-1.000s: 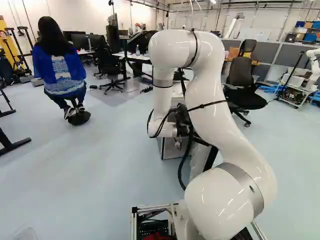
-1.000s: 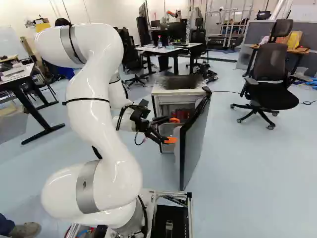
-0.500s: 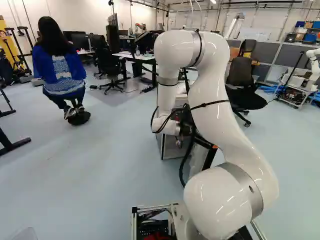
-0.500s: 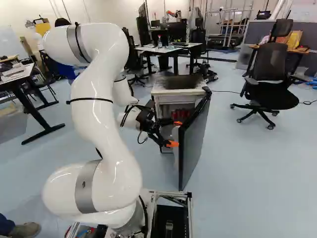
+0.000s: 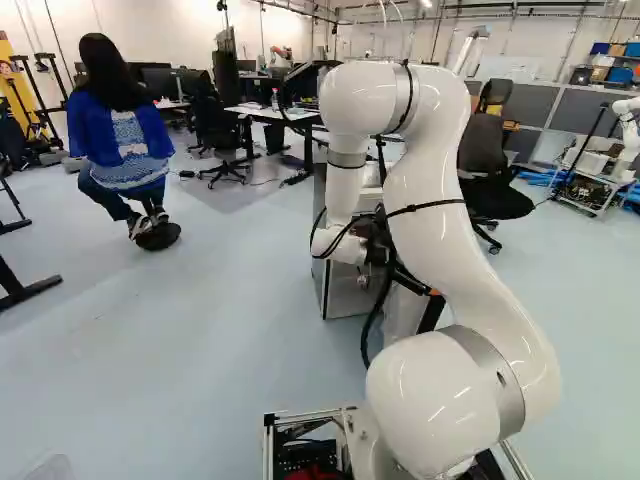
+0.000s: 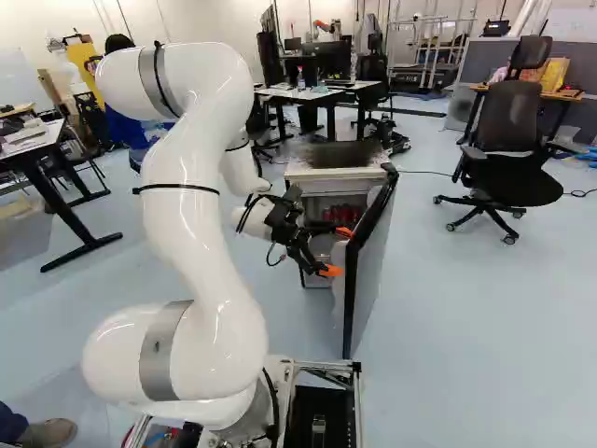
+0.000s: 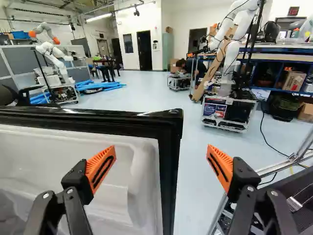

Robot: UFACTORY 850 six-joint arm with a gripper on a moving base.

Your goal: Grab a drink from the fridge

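Fridge, right base view: the low fridge (image 6: pixel 312 264) stands ahead of the arm (image 6: pixel 201 243), front open, a dark blurred thing (image 6: pixel 343 154) on its top.
Door, right base view: the door (image 6: pixel 371 271) swings out from the fridge's front corner, at the right of the opening.
Drinks, right base view: red cans (image 6: pixel 342 214) inside, below the top's front edge.
Claw, right base view: the claw (image 6: pixel 338 251) is by the door's inner side, short of the cans; contact unclear.
Fridge, left base view: partly hidden behind the arm.
Claw, wrist view: the claw (image 7: pixel 161 159) is spread wide, orange pads (image 7: pixel 101 169) well apart, gripping nothing.
Door, wrist view: one finger is over the white inner face; the black upright edge runs between the fingers.
Background, wrist view: another robot (image 7: pixel 230 56) past the door.
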